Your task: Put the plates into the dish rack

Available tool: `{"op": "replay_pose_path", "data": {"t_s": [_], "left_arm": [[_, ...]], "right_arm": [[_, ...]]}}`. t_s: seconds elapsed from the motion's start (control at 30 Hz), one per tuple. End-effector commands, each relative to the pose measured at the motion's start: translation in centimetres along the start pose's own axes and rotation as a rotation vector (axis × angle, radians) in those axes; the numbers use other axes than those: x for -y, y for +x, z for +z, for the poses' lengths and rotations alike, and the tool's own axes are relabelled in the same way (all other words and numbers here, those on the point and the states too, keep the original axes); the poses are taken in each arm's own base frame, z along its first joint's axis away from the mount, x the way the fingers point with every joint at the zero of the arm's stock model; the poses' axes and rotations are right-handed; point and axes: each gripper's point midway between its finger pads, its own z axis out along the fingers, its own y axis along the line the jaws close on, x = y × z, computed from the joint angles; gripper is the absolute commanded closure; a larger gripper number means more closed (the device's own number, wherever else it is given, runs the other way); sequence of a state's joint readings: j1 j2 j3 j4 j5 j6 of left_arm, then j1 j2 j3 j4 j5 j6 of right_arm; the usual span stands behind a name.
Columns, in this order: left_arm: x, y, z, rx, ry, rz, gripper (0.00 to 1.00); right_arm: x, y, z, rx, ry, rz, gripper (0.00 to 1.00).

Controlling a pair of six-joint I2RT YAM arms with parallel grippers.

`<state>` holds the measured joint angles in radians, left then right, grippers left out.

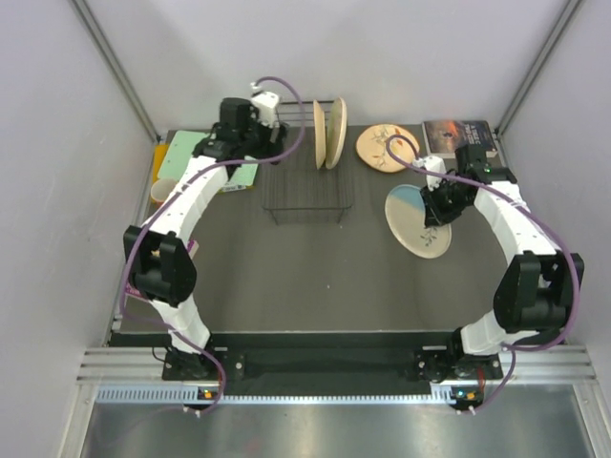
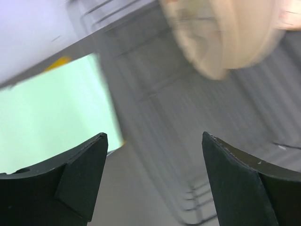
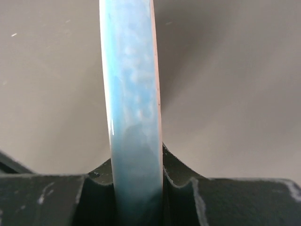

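The black wire dish rack (image 1: 307, 186) stands at the back middle of the table. Two cream and tan plates (image 1: 328, 134) stand on edge in its far end; they show blurred in the left wrist view (image 2: 221, 37). A peach patterned plate (image 1: 386, 148) lies flat to the rack's right. My right gripper (image 1: 436, 205) is shut on the rim of the light blue and white plate (image 1: 418, 221), held tilted above the table right of the rack; its blue rim (image 3: 134, 94) sits between the gripper's (image 3: 137, 165) fingers. My left gripper (image 1: 264, 114) is open and empty by the rack's far left corner, also seen in its wrist view (image 2: 154, 136).
A green folder (image 1: 205, 157) lies left of the rack, also in the left wrist view (image 2: 51, 108). A cream-white cup (image 1: 162, 194) stands at the left edge. A dark book (image 1: 458, 135) lies at the back right corner. White walls enclose the table.
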<state>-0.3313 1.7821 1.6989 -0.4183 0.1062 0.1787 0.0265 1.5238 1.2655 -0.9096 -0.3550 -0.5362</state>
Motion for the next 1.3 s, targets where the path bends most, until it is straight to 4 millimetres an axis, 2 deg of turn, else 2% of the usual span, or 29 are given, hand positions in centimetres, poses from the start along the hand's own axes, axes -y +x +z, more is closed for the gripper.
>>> {"op": "replay_pose_path", "data": {"t_s": [0.0,0.07,0.2,0.27,0.3,0.33,0.37,0.4,0.43,0.47,0.53,0.57,0.7,0.87,1.0,1.07,1.1,1.13,1.17,1.23,1.27], "left_arm": [[-6.5,-0.7,-1.5,0.061,-0.159,-0.142,0.14],[-7.1,0.1,-1.0,0.043,-0.159,-0.157,0.14],[-7.9,2.1,0.7,0.0,-0.155,-0.196,0.23],[-8.6,3.2,2.0,-0.018,-0.15,-0.249,0.38],[-9.9,3.6,2.3,-0.012,-0.166,-0.273,0.44],[-10.5,3.1,2.6,0.005,-0.165,-0.305,0.71],[-10.9,4.1,3.6,-0.011,-0.161,-0.335,0.85],[-11.9,4.2,3.9,-0.004,-0.176,-0.342,0.97],[-12.5,3.9,4.2,0.006,-0.185,-0.341,1.0],[-12.9,4.5,4.9,-0.003,-0.19,-0.341,1.0],[-13.5,4.2,5.5,0.009,-0.186,-0.335,1.0],[-13.5,5.0,6.3,-0.01,-0.182,-0.33,1.0],[-12.3,6.1,8.2,-0.035,-0.117,-0.341,1.0],[-9.9,6.9,10.2,-0.051,-0.062,-0.356,1.0],[-7.4,6.7,11.1,-0.056,-0.003,-0.359,1.0],[-6.5,6.6,11.5,-0.057,0.01,-0.353,1.0],[-6.4,6.6,11.6,-0.057,0.011,-0.353,1.0],[-6.1,6.7,11.7,-0.06,0.017,-0.354,1.0],[-5.6,6.6,11.8,-0.061,0.025,-0.351,1.0],[-5.1,6.8,12.1,-0.062,0.035,-0.352,1.0],[-4.6,6.6,12.2,-0.06,0.044,-0.349,1.0]], "right_arm": [[2.8,-3.9,-1.6,0.099,0.183,-0.082,1.0],[2.3,-4.3,-1.5,0.093,0.18,-0.094,1.0],[1.8,-5.9,-2.1,0.122,0.16,-0.087,1.0],[1.9,-8.1,-3.7,0.18,0.168,-0.095,1.0],[2.1,-9.8,-5.1,0.22,0.186,-0.109,1.0],[2.2,-10.7,-5.8,0.244,0.19,-0.12,1.0],[2.2,-11.4,-6.3,0.257,0.193,-0.129,1.0],[2.5,-13.0,-7.6,0.291,0.212,-0.143,1.0],[2.5,-13.7,-8.1,0.302,0.218,-0.152,1.0],[2.4,-14.3,-8.7,0.309,0.225,-0.153,1.0],[2.8,-16.4,-10.2,0.357,0.266,-0.156,1.0],[3.1,-17.4,-10.8,0.381,0.301,-0.135,1.0],[3.1,-21.9,-12.9,0.487,0.426,-0.112,1.0],[0.3,-27.2,-14.1,0.585,0.507,-0.187,1.0],[-0.8,-31.8,-16.1,0.758,0.439,-0.089,1.0],[-1.1,-33.1,-15.0,0.771,0.417,-0.037,1.0],[-1.6,-33.8,-15.7,0.802,0.415,-0.041,1.0],[-2.9,-34.5,-15.6,0.815,0.405,-0.072,1.0],[-3.1,-35.0,-15.8,0.834,0.433,-0.074,1.0],[-5.3,-36.0,-16.0,0.863,0.413,-0.117,1.0],[-5.6,-36.3,-16.1,0.873,0.418,-0.118,1.0]]}}
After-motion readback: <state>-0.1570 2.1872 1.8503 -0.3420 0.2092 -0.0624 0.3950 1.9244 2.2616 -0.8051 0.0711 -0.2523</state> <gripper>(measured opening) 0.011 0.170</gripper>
